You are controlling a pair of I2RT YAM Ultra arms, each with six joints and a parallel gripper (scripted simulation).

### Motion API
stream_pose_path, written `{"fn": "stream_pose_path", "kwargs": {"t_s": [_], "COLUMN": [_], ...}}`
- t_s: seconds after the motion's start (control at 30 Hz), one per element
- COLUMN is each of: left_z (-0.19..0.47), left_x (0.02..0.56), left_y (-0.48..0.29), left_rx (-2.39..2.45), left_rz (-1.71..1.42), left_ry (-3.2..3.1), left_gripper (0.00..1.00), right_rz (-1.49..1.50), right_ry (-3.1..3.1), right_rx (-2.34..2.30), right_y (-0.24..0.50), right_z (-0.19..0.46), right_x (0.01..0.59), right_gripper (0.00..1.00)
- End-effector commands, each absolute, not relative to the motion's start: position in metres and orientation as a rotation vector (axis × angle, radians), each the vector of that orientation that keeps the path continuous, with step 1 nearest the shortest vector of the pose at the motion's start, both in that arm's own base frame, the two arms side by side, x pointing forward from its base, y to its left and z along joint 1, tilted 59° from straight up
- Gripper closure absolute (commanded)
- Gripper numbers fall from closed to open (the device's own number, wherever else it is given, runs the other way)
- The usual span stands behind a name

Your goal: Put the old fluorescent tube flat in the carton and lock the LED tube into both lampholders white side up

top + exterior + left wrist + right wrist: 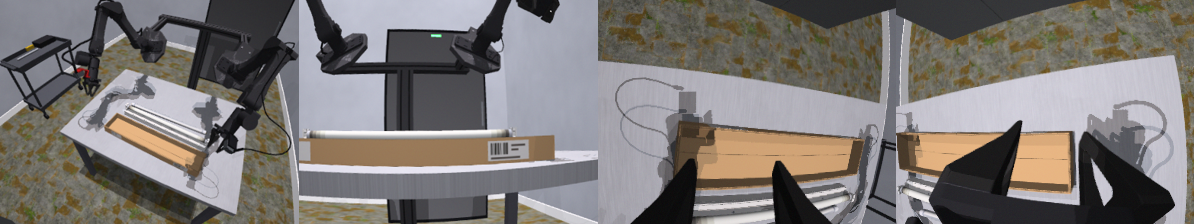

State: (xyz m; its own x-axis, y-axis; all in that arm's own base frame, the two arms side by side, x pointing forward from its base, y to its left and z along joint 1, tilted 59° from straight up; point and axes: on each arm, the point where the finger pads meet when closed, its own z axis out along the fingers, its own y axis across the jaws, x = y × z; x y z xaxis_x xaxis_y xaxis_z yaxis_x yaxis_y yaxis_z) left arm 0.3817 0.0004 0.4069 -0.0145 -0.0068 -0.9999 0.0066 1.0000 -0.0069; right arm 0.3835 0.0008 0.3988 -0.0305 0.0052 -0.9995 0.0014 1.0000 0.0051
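Note:
The old tube (168,123) (409,134) (728,218) spans the fixture's two lampholders, its ends dark in the exterior view. The LED tube (168,117) (825,212) lies behind the fixture. The carton (145,148) (413,152) (855,159) (908,159) stands flat in front and looks empty; in the exterior view it hides the fixture base. My left gripper (212,146) (734,166) is open and empty, raised near the carton's end at the right of the top view. My right gripper (91,94) (1052,132) is open and empty, high at the opposite side.
The bench (72,127) extends past both carton ends. A gantry frame (202,24) carries both arm bases behind the bench. A dark cabinet (448,99) stands behind that. A wheeled cart (57,85) stands off the bench at the left of the top view. Arm and cable shadows cross the bench.

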Motion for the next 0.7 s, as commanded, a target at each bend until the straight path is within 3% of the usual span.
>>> {"fn": "stream_pose_path", "kwargs": {"t_s": [0.0,0.27,0.33,0.37,0.47,0.67], "left_z": [0.419,0.420,0.448,0.410,0.382,0.347], "left_x": [0.371,0.370,0.364,0.389,0.397,0.427], "left_y": [-0.008,-0.003,-0.007,-0.004,-0.002,-0.008], "left_rx": [0.041,0.019,0.037,0.033,0.079,0.270], "left_rz": [-0.016,0.005,-0.012,0.023,0.104,0.351], "left_ry": [1.529,1.522,1.463,1.583,1.649,1.752], "left_gripper": [0.51,0.51,0.51,0.51,0.51,0.51], "right_rz": [0.000,-0.005,-0.005,0.041,0.088,0.235], "right_ry": [1.492,1.520,1.520,1.678,1.650,1.772], "right_rx": [-0.025,-0.018,-0.018,-0.001,0.113,0.448], "right_y": [0.003,0.000,0.000,0.010,0.004,0.002], "right_z": [0.439,0.427,0.427,0.370,0.389,0.332], "right_x": [0.368,0.377,0.377,0.394,0.397,0.422], "right_gripper": [0.51,0.51,0.51,0.51,0.51,0.51]}}
